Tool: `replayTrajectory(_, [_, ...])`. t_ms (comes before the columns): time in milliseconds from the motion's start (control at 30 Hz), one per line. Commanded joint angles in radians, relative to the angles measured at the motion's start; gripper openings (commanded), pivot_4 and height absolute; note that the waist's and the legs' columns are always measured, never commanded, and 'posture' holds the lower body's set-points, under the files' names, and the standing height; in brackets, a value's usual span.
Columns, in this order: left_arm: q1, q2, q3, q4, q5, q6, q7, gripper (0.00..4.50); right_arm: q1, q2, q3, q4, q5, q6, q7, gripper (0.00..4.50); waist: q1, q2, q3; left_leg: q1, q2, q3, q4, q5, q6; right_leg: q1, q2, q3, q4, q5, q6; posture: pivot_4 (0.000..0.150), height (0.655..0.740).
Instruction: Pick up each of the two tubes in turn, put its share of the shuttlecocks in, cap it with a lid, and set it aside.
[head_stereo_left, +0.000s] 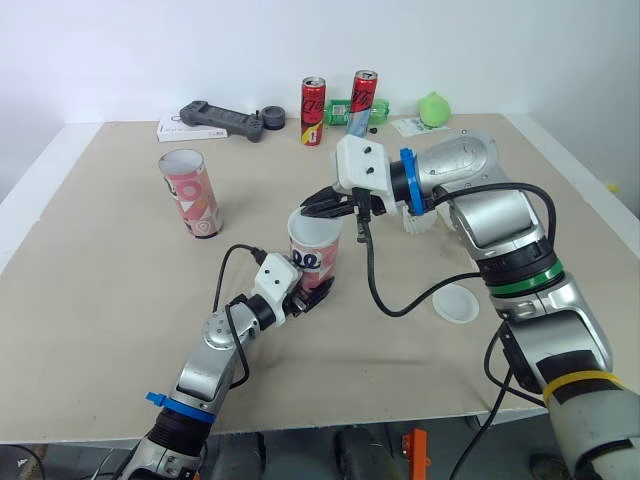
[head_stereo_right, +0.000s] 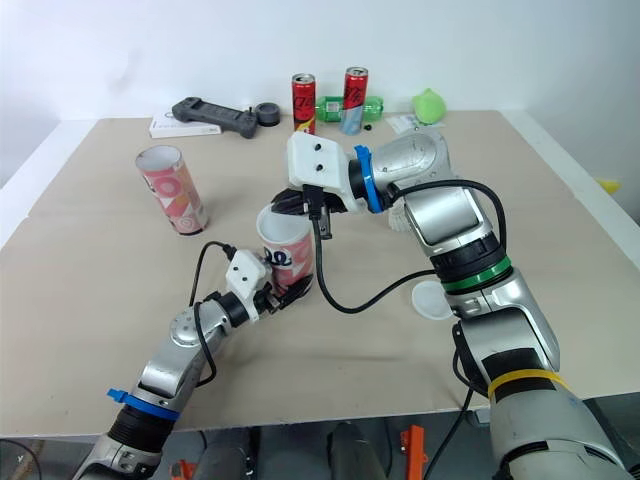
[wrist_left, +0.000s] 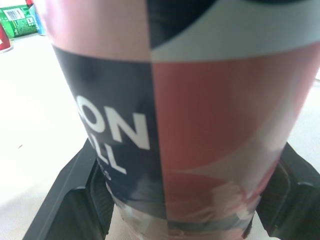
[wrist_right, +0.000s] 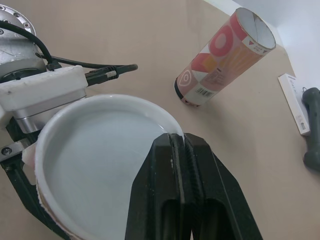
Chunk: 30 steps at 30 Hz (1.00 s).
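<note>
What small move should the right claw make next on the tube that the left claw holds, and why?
Probably press the lid straight down. The right claw is shut on its rim, the lid sits on the mouth of the tube, and the left claw grips the tube near its base. Whether the lid is fully seated I cannot tell, so pushing before release seems safest.

**Soft, even light over the table**

Bright, diffuse light from above falls on the beige table (head_stereo_left: 100, 300). The far tube (head_stereo_left: 190, 192) throws only a faint, soft-edged shadow at its base, and a mild sheen lies on the white lid (wrist_right: 100, 155).
</note>
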Motion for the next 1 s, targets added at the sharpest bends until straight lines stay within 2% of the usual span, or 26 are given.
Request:
replayTrajectory(33, [0.013,0.016,0.0,0.01,0.022,0.027,0.01,3.23,0.008,-0.005,-0.008,-0.03,0.001,-0.004,0.009,0.09,0.0,0.0,0.0,0.0,0.0,0.0,0.0,0.0,0.0,0.0,0.0,0.0,0.0,0.0,0.0,0.15,0.74])
replayTrajectory(700, [0.003,0.015,-0.003,0.017,0.023,0.032,0.013,3.23,0.036,0.025,-0.002,-0.039,-0.003,-0.012,0.02,0.09,0.0,0.0,0.0,0.0,0.0,0.0,0.0,0.0,0.0,0.0,0.0,0.0,0.0,0.0,0.0,0.15,0.74])
replayTrajectory(733, [0.002,0.015,-0.003,0.017,0.024,0.032,0.013,3.23,0.033,0.027,-0.004,-0.033,-0.005,-0.015,0.018,0.75,0.0,0.0,0.0,0.0,0.0,0.0,0.0,0.0,0.0,0.0,0.0,0.0,0.0,0.0,0.0,0.15,0.74])
replayTrajectory(800, [0.001,0.014,-0.003,0.018,0.023,0.032,0.013,3.23,0.024,0.032,-0.009,-0.021,-0.007,-0.018,0.012,1.45,0.0,0.0,0.0,0.0,0.0,0.0,0.0,0.0,0.0,0.0,0.0,0.0,0.0,0.0,0.0,0.15,0.74])
replayTrajectory(967, [-0.003,0.011,-0.006,0.021,0.022,0.033,0.013,3.23,0.001,0.033,-0.026,-0.003,-0.009,-0.025,0.006,3.82,0.0,0.0,0.0,0.0,0.0,0.0,0.0,0.0,0.0,0.001,0.0,0.0,0.0,0.0,0.0,0.15,0.74])
replayTrajectory(1000, [-0.003,0.01,-0.006,0.021,0.022,0.033,0.012,3.23,-0.008,0.031,-0.034,0.0,-0.007,-0.023,0.004,4.15,0.0,0.0,0.0,0.001,0.0,0.0,0.0,0.0,0.0,0.001,0.0,0.0,0.0,0.0,0.0,0.15,0.74])
